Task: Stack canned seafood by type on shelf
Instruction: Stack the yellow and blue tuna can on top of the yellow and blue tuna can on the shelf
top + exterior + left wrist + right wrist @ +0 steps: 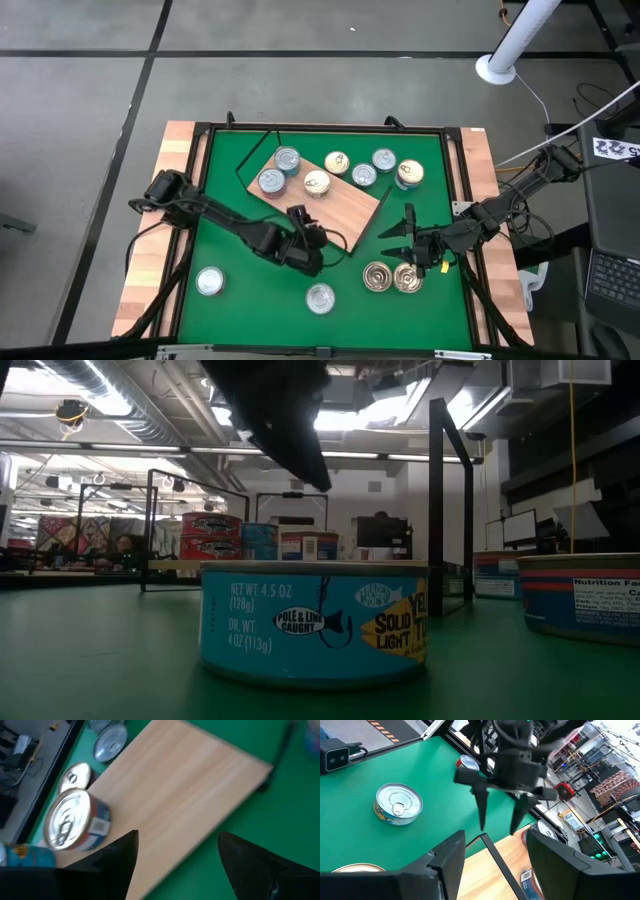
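The open left pincer (175, 857) hovers over the shelf (185, 785) edge, tins (75, 817) nearby.

Tins (316, 183) on shelf (338, 209); others off

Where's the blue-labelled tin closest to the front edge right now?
In the high view the blue-labelled tin stands alone on the green mat near the front edge, just ahead of the open, empty left gripper.

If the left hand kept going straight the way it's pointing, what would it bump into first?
Probably the shelf: the left hand is open, empty, and aimed at the bare board. The tins sit off to one side; depth is hard to judge.
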Motion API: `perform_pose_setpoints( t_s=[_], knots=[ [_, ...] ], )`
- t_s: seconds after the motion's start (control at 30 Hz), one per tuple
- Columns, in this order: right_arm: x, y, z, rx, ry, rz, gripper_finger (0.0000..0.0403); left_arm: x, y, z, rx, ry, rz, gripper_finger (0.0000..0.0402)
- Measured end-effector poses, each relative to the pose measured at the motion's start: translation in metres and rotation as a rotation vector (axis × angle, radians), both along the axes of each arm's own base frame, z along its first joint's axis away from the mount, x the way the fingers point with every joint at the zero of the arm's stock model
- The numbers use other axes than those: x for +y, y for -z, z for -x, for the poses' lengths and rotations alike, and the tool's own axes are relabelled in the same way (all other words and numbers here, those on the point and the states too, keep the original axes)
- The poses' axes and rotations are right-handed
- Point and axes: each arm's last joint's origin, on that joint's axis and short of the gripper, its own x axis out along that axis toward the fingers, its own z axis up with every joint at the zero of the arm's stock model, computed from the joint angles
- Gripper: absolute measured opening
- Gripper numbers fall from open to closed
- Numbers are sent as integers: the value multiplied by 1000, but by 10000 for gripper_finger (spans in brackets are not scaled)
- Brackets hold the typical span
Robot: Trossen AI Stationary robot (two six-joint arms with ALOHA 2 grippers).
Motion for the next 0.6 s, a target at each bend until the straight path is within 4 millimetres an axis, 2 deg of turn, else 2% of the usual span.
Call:
perform_pose_setpoints(
  t_s=[0.23, 0.43, 0.6],
  knots=[
    [0, 0, 0, 0, 0, 0, 211, -25, -3, 2, -148, -60, 189, 267],
    [0, 0, 0, 0, 0, 0, 211, -40, 0, 8, -182, -213, 550, 267],
    [0, 0, 0, 0, 0, 0, 211, -52, 3, 12, -134, -328, 807, 267]
  ],
)
